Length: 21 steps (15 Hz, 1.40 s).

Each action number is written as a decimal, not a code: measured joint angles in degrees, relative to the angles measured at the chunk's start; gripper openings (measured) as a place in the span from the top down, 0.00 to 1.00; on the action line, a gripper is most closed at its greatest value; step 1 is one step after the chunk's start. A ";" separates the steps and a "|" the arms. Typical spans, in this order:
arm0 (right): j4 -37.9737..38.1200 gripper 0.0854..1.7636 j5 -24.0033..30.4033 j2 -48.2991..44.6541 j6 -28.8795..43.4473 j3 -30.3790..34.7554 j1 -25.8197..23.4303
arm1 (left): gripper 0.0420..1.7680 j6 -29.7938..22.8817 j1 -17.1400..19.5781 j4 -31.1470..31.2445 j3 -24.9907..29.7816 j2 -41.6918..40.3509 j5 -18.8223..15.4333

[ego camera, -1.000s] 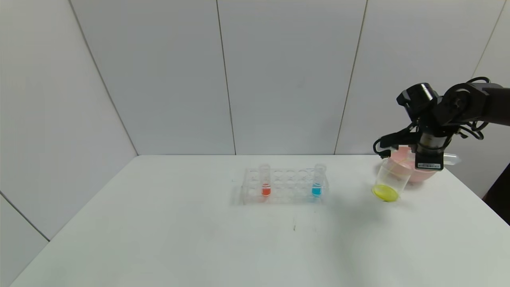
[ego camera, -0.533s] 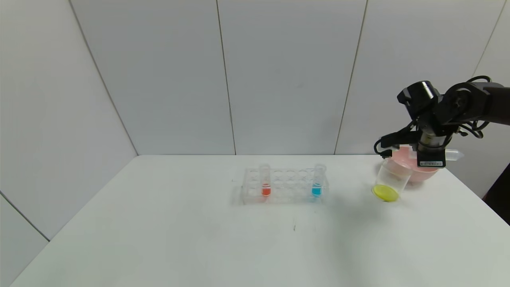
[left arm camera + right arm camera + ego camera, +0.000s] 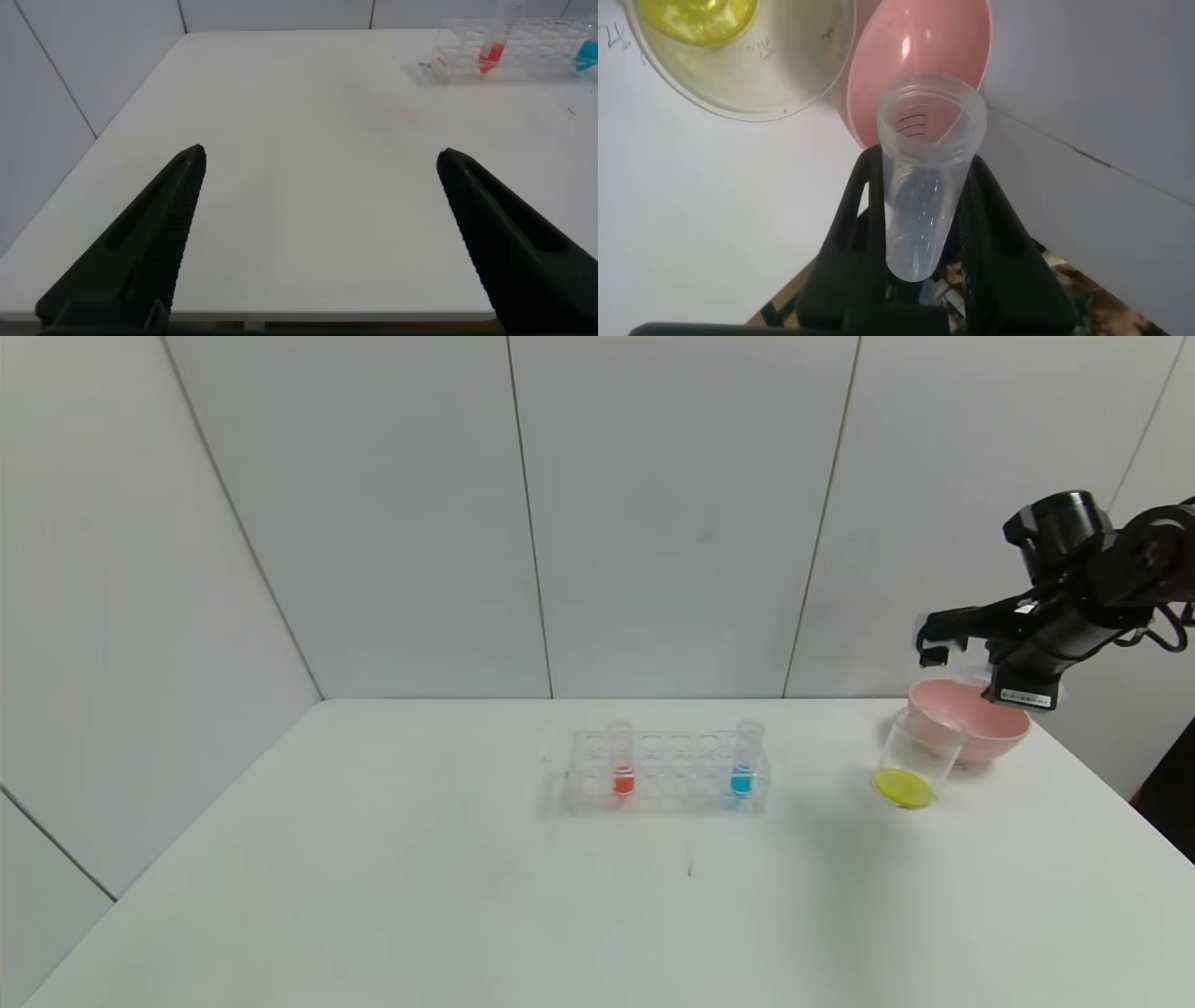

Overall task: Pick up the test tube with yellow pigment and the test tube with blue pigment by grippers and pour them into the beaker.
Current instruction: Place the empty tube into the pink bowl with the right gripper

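Observation:
My right gripper (image 3: pixel 934 635) is shut on a clear test tube (image 3: pixel 929 177) that shows no liquid, and holds it in the air above the pink bowl (image 3: pixel 971 733). The tube's mouth faces the bowl (image 3: pixel 924 56) in the right wrist view. The beaker (image 3: pixel 920 756) stands on the table just in front of the bowl, with yellow liquid at its bottom (image 3: pixel 696 19). The test tube with blue pigment (image 3: pixel 743 763) stands upright at the right end of the clear rack (image 3: pixel 667 770). My left gripper (image 3: pixel 320 154) is open and empty, low over the table's near left part.
A tube with red-orange liquid (image 3: pixel 622 763) stands near the rack's left end and also shows in the left wrist view (image 3: pixel 492 54). The bowl and beaker sit near the table's far right edge. Wall panels rise close behind the table.
My right gripper has turned a little, almost in place, with the tube still in it. The yellow liquid stays in the beaker.

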 joint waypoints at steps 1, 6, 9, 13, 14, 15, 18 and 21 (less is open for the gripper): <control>-0.88 0.74 4.77 -0.52 1.67 0.00 -1.49 | 0.00 -0.02 0.00 0.00 0.00 0.00 0.00; -12.51 0.74 30.07 -1.71 29.73 0.46 -7.23 | 0.00 -0.02 0.00 0.00 0.00 0.00 0.00; -22.61 0.74 34.51 -2.29 47.67 1.62 -8.96 | 0.00 -0.02 -0.02 0.00 0.00 0.00 0.00; -36.00 0.74 36.78 -5.38 61.10 9.69 -10.34 | 0.00 -0.02 0.00 0.00 0.00 0.00 0.00; -39.41 0.74 36.83 -6.34 61.60 12.84 -11.08 | 0.00 -0.02 0.00 0.00 0.00 0.00 0.00; -43.42 0.74 36.94 -7.30 62.37 16.26 -11.89 | 0.00 -0.02 0.00 0.00 0.00 0.00 0.00; -57.33 0.74 37.74 -9.70 67.34 26.89 -13.68 | 0.00 -0.02 -0.02 0.00 0.00 0.00 0.00; -63.35 0.74 37.96 -9.46 68.74 32.27 -14.14 | 0.00 -0.02 -0.02 0.00 0.00 0.00 0.00</control>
